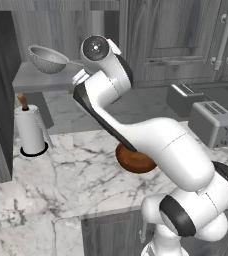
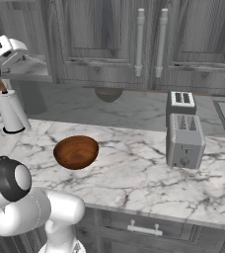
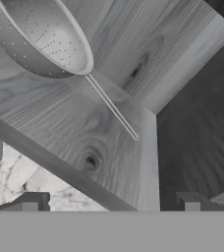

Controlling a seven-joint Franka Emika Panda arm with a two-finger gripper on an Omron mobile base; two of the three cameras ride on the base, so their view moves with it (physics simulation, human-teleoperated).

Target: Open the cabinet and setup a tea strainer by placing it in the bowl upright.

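While the pincer (image 3: 111, 202) hangs spread and empty over the shelf (image 3: 84, 142), steer it toward the strainer (image 3: 40, 42) and clamp its thin handle (image 3: 113, 109) squarely.

The left base view looks forward and down from behind the arm, with the hand (image 1: 78, 77) raised ahead beside the grey shelf (image 1: 41, 80). The right base view faces the same marble counter (image 2: 134, 168) from the other side, with the hand at its far left edge. Both share the bowl (image 1: 135, 161), toaster (image 1: 213, 122) and paper-towel roll (image 1: 30, 131). The hand view sits close over the shelf, the tea strainer (image 3: 40, 42) just beyond the fingertips (image 3: 30, 202).
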